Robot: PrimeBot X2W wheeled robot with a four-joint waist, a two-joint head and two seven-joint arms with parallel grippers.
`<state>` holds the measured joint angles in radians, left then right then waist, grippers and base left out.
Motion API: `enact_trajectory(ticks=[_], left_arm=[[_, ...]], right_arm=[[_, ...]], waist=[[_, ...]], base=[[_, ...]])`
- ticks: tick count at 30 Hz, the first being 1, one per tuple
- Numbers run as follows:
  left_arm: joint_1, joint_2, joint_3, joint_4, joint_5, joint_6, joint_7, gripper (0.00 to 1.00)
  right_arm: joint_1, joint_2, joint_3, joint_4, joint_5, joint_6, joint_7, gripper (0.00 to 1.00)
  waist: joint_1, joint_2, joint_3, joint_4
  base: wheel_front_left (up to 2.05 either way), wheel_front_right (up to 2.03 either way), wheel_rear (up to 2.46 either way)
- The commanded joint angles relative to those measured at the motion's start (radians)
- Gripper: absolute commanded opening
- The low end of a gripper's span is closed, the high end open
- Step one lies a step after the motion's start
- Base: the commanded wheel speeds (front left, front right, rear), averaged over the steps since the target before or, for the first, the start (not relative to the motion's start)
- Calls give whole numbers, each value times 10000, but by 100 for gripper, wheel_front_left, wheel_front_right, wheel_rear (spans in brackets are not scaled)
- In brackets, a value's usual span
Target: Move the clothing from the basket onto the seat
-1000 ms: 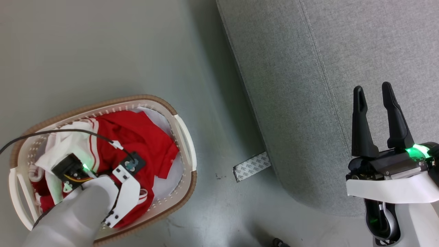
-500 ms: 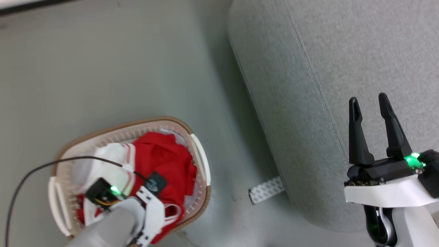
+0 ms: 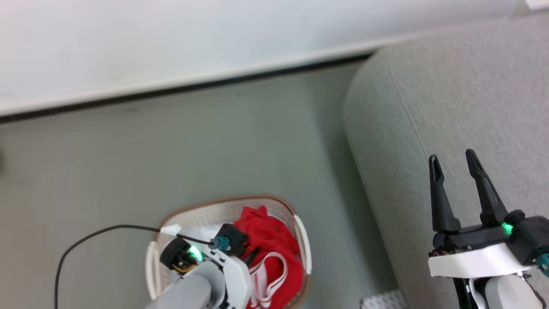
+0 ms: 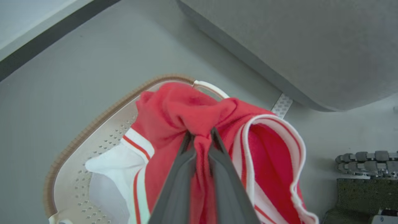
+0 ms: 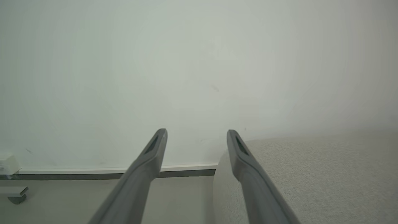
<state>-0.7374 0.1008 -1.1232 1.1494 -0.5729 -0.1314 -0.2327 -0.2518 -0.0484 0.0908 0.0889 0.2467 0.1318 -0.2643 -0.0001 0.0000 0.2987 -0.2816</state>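
There's the left gripper (image 4: pixel 200 137), pinched tight on a bunched fold of the clothing (image 4: pixel 183 105), red cloth squeezed between its two fingers. The bundle hangs over the basket (image 4: pixel 90 127), which sits at about 6 o'clock in the head view. A white stripe-edged fold (image 4: pixel 108 160) droops at 8 o'clock from the grip toward the perforated floor of the basket. The seat (image 3: pixel 454 111) takes the 3 o'clock side, well apart from the basket across the bare floor (image 3: pixel 223 150). The right gripper (image 3: pixel 452 155) hovers above the seat, fingers spread wide, carrying nothing. So the job, I'd say, is to lift straight up first. Go high enough that the drooping fold and the white-banded loop (image 4: pixel 295 149) at 4 o'clock clear the brown rim and handle; a snag there could tip or drag the basket. Then swing toward 3 o'clock, well past the seat's rounded edge, and only then let go, so the cloth doesn't slide off. Mind the black cable (image 3: pixel 94 234) by the wrist, too.
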Motion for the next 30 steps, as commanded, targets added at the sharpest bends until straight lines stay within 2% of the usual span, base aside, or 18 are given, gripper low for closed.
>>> enact_trajectory(ticks=[1,7,10,19,30], left_arm=[[164,-63,56,-155,-169,20,-152,0],[297,-63,470,-892,-630,20,-334,0],[330,72,909,-1715,-580,110,-328,0],[775,659,2320,-4430,-227,664,-324,0],[444,1252,3073,-6848,-259,1190,-225,0]], right_arm=[[187,-35,-80,46,-15,-21,2,100],[627,-35,-138,200,-10,-21,2,100],[879,-33,-191,221,-3,-21,2,100],[1356,-50,282,153,10,-21,2,100],[1524,-129,1083,315,-111,-21,2,100]], waist=[[1,0,-1023,841],[1,0,-1879,1271],[1,0,-2190,1426],[1,0,-2789,1705],[1,0,-3200,2055]], base=[[0,0,0],[0,0,0],[0,0,0],[0,0,0],[0,0,0]])
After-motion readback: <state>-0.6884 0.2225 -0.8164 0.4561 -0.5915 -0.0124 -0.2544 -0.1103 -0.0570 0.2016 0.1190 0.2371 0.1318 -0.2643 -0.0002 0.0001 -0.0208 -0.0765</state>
